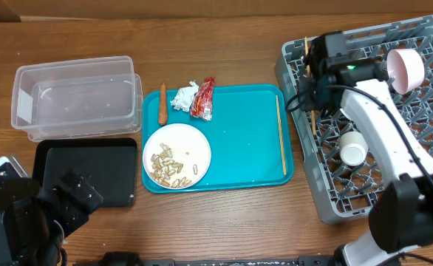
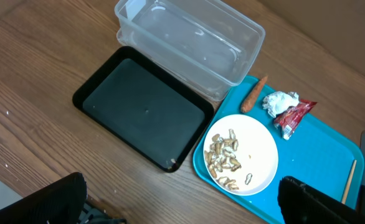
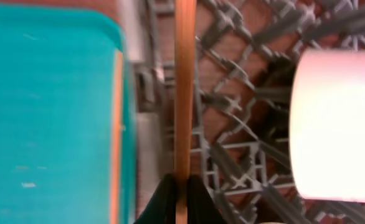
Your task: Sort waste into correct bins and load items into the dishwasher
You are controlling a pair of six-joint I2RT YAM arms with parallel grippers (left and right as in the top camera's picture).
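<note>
Right arm (image 1: 383,133): stretched over the dish rack (image 1: 423,159), right of the teal tray (image 1: 239,148), wrist bent down at the rack's tray-side edge.
Right gripper (image 3: 177,193): pinched tight on one chopstick (image 3: 182,93), held just past the tray's right rim, roughly parallel to that rim.
Left arm (image 1: 54,207): drawn back near the table's front edge, left of the teal tray.
Left gripper (image 2: 181,186): spread wide, holding nothing, hanging above the black tray.
Second chopstick (image 1: 281,133): flat inside the tray along its right rim.
Plate (image 1: 176,155): on the tray's front-left part, peanut shells (image 1: 168,166) piled on it.
Tray's far-left corner: carrot stick (image 1: 162,107), tissue (image 1: 185,96) and red wrapper (image 1: 203,100) side by side, carrot tip poking over the rim.
Clear tub (image 1: 76,100): left of the tray.
Black tray (image 1: 87,174): left of the teal tray, in front of the tub.
Dish rack contents: pink bowl (image 1: 407,70) tilted on edge, white cup (image 1: 353,148) on its side.
</note>
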